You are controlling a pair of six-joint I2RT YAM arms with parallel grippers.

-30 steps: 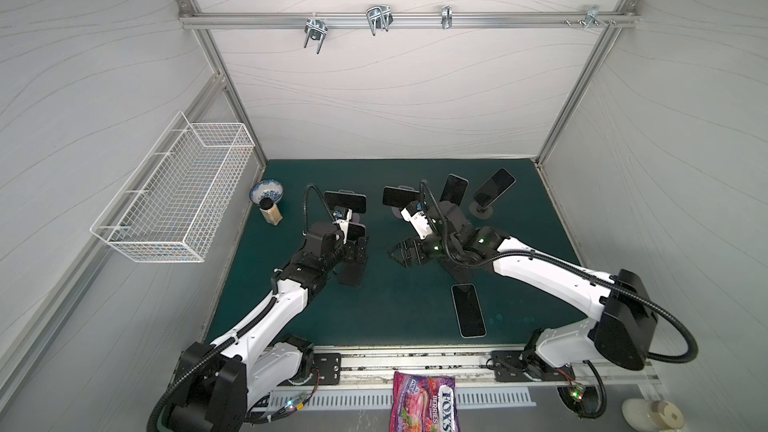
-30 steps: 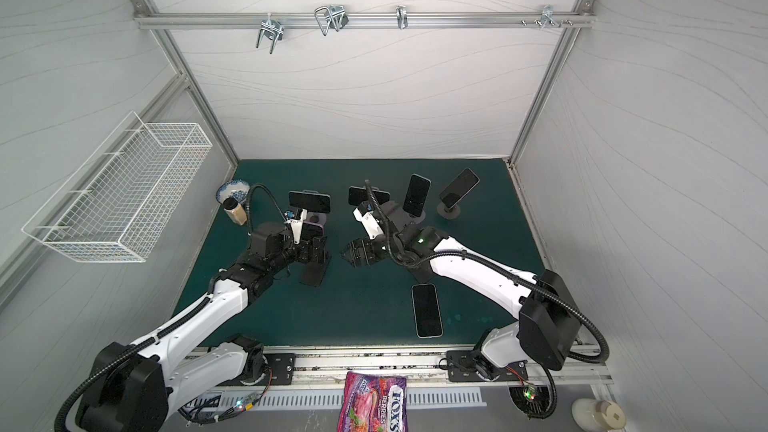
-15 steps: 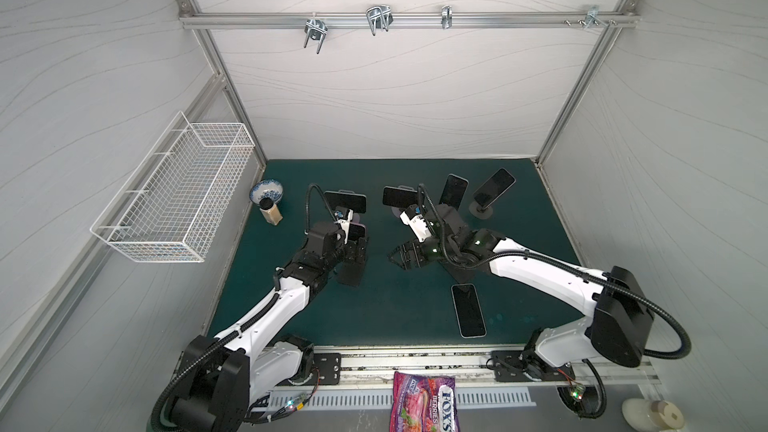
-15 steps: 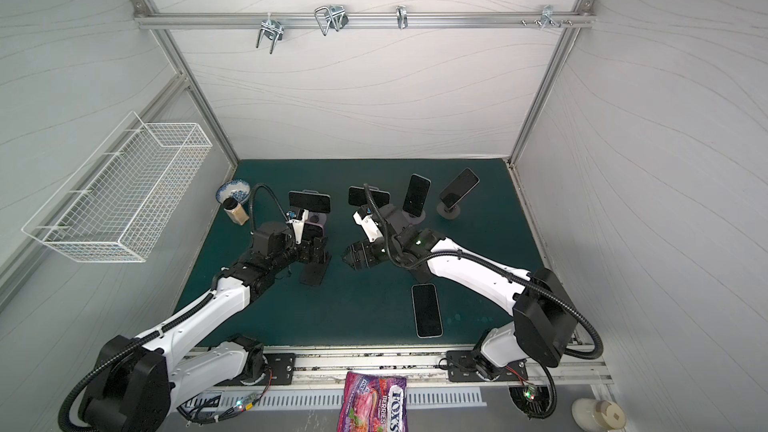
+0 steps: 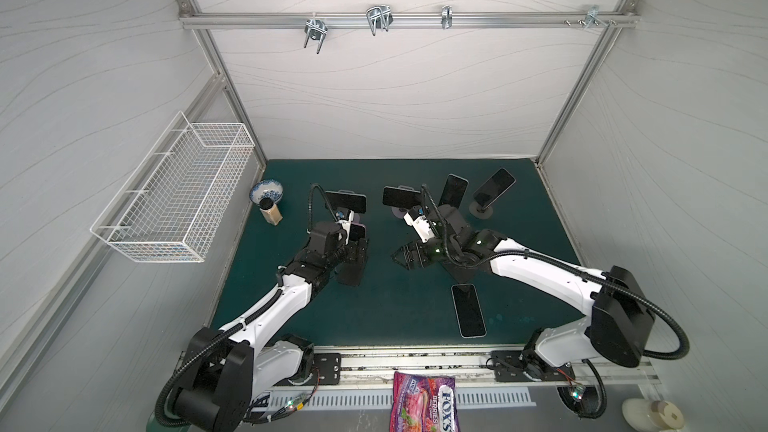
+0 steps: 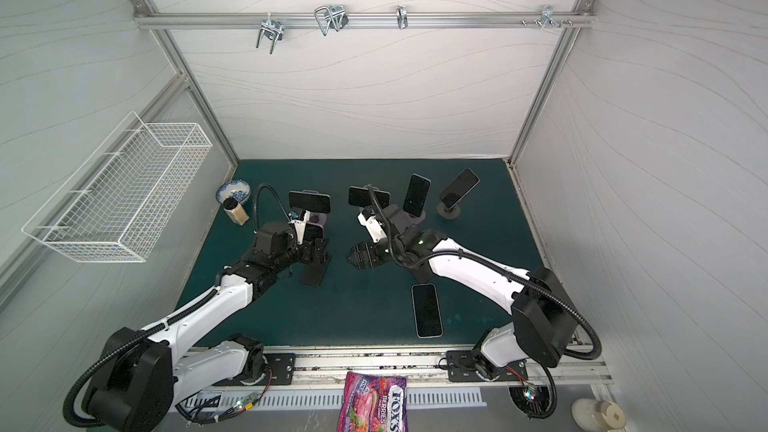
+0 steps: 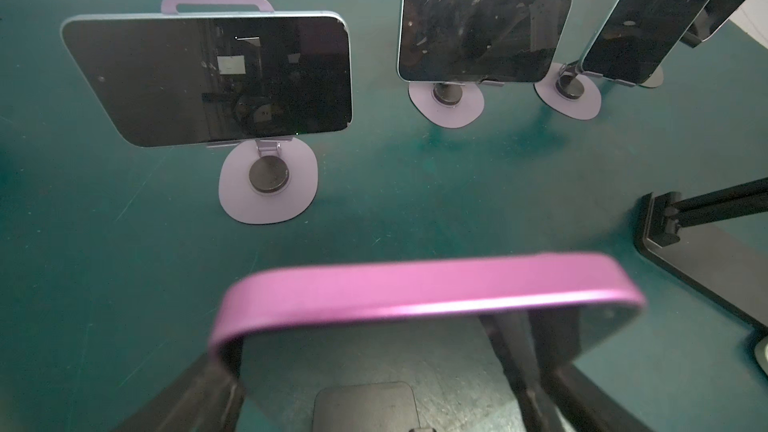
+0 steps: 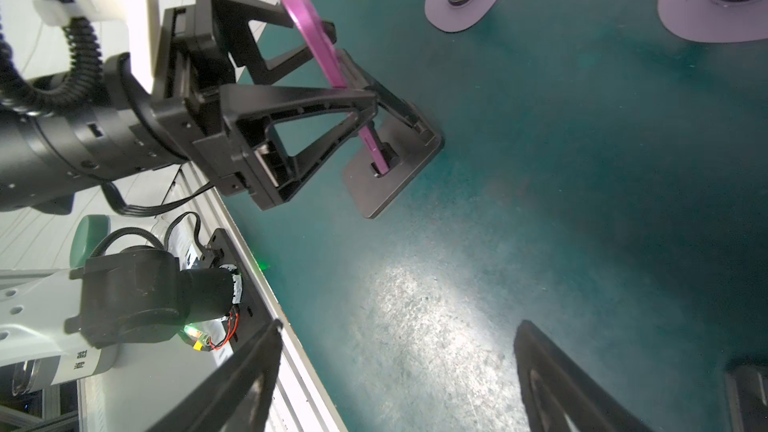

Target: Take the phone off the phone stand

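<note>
We see the left gripper reaching low over the green mat, with one finger on each side of the pink phone. The pink phone leans back, tilted, in the black stand, its lower edge sitting in the stand's lip. The black stand rests flat on the mat, left of the middle in both top views. From the left wrist camera the phone's pink top edge spans the gap between the fingers. We cannot tell whether they press on the phone or only stand close beside its sides.

The right gripper hangs over the mat near the middle. Its fingers are spread wide with nothing between them, and it is apart from the black stand.

Behind the left gripper, two dark phones sit sideways on lilac stands. Another phone lies flat, screen up, toward the front of the mat. A patterned bowl and a small bottle stand together at the mat's far left edge.
</note>
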